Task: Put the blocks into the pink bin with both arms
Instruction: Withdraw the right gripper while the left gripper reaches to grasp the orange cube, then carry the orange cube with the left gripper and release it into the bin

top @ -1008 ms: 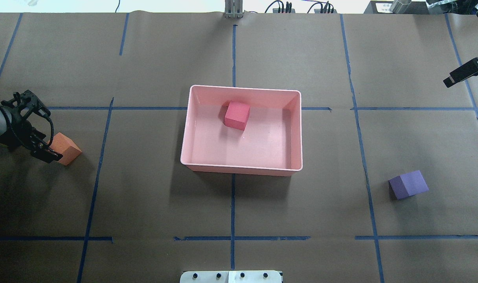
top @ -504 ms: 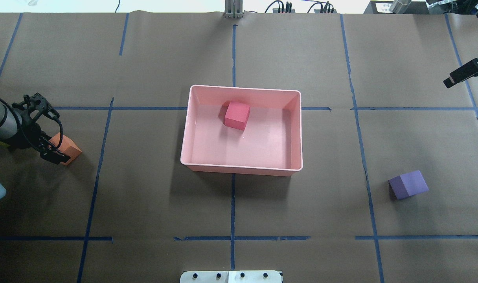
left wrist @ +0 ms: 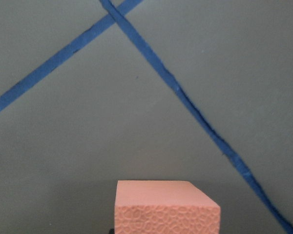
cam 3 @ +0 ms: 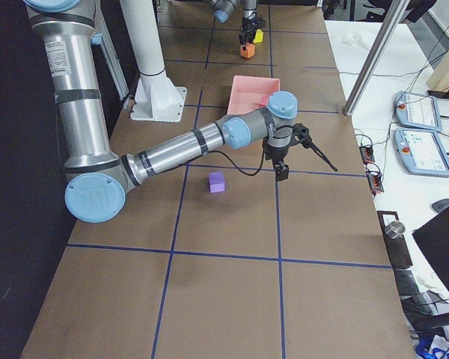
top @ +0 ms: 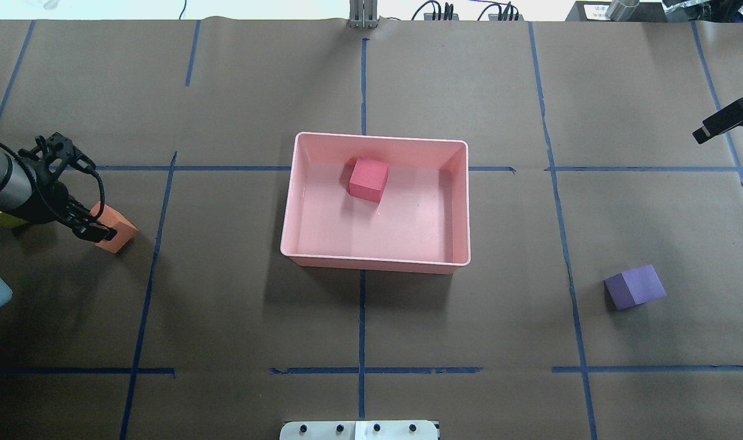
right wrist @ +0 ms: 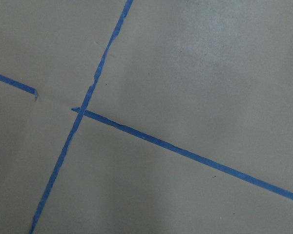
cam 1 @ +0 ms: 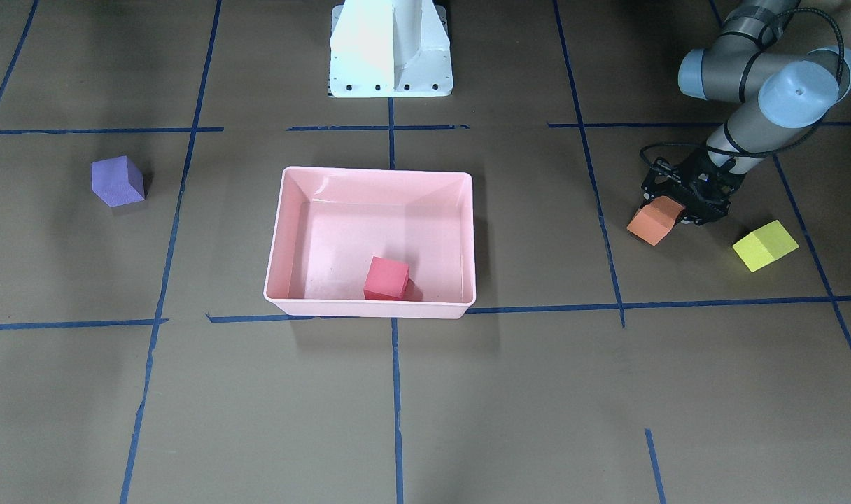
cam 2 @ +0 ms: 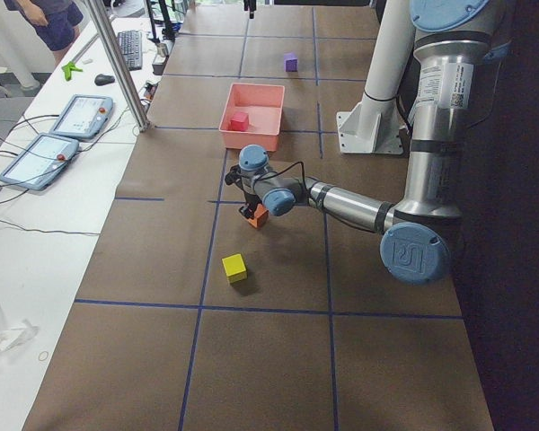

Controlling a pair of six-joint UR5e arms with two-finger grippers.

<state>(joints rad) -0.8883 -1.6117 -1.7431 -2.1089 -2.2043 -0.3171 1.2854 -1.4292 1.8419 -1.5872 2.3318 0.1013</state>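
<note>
My left gripper (top: pixel 96 231) is closing on the orange block (top: pixel 118 235) at the table's left side; the block also shows in the front view (cam 1: pixel 653 222) and at the bottom of the left wrist view (left wrist: pixel 166 207). The yellow-green block (cam 1: pixel 765 245) lies just beyond it. The red-pink block (top: pixel 368 179) sits inside the pink bin (top: pixel 377 261). The purple block (top: pixel 634 287) lies on the right side. My right gripper (top: pixel 723 116) hovers at the far right edge; it is open.
Brown paper with blue tape lines covers the table. The white pedestal base (cam 1: pixel 390 49) stands at the robot's edge. Tablets and cables (cam 2: pixel 63 135) lie on a side bench beyond the far table edge.
My left gripper has moved right with the orange block in it, uncovering part of the yellow-green block. The right gripper has barely moved.
</note>
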